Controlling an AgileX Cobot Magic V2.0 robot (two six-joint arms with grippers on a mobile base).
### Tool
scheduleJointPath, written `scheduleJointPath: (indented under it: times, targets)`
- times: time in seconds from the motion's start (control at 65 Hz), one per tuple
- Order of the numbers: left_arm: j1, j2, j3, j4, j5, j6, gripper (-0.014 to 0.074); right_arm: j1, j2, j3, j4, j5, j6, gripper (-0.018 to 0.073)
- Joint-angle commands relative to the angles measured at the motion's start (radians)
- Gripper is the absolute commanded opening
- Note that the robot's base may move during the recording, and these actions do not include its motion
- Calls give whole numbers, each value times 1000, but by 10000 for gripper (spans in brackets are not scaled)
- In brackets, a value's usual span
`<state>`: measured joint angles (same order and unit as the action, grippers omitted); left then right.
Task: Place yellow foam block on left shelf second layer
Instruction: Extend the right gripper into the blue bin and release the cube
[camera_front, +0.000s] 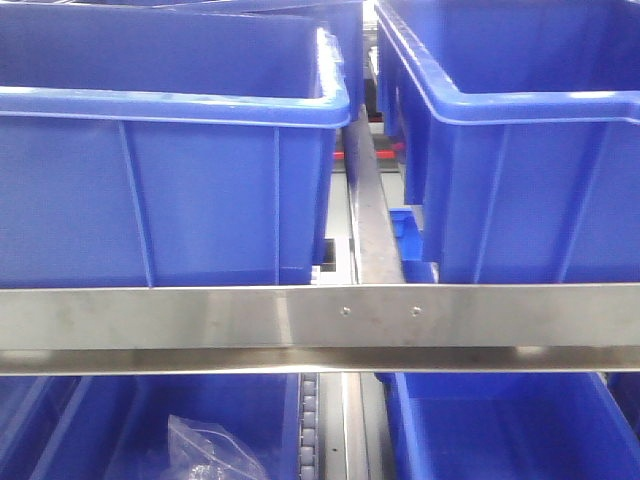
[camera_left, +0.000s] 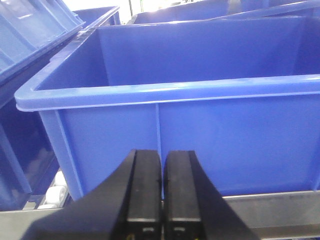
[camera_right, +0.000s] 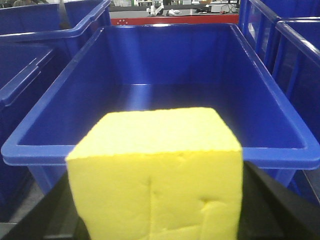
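Note:
The yellow foam block (camera_right: 155, 170) fills the lower middle of the right wrist view. My right gripper (camera_right: 156, 202) is shut on it, with black fingers (camera_right: 272, 205) showing at both sides. Beyond the block stands an open blue bin (camera_right: 280, 156) whose inside is bare. In the left wrist view my left gripper (camera_left: 163, 155) is shut with nothing between its pads, level with the front wall of a blue bin (camera_left: 170, 92). The front view shows neither gripper nor the block.
In the front view two blue bins (camera_front: 160, 200) (camera_front: 530, 190) sit side by side on a shelf layer behind a steel rail (camera_front: 320, 315). A metal divider (camera_front: 370, 210) runs between them. Lower bins (camera_front: 500, 430) lie beneath; the left one holds a clear plastic bag (camera_front: 205, 450).

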<state>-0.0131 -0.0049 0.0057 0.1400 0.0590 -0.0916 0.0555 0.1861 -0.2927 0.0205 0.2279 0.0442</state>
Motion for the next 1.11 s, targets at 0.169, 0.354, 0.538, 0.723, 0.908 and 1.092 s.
scheduleJointPath:
  times: [0.169, 0.354, 0.538, 0.723, 0.908, 1.092]
  targets:
    - [1, -20, 25, -6, -82, -5, 136, -7, 12, -28, -2, -99, -6, 474]
    - [1, -20, 25, -6, -82, -5, 136, -7, 12, -28, -1, -111, -6, 474]
    - [1, -20, 25, -6, -82, -5, 136, -7, 20, -28, -1, -148, -6, 474]
    - [1, -20, 25, -6, -82, -5, 136, -7, 168, -77, -1, -239, -6, 474]
    - [1, -20, 25, -6, -82, -5, 136, -7, 434, -205, -1, -301, -6, 474]
    - [1, -20, 25, -6, -82, -5, 136, -7, 687, -342, -1, -322, -6, 474]
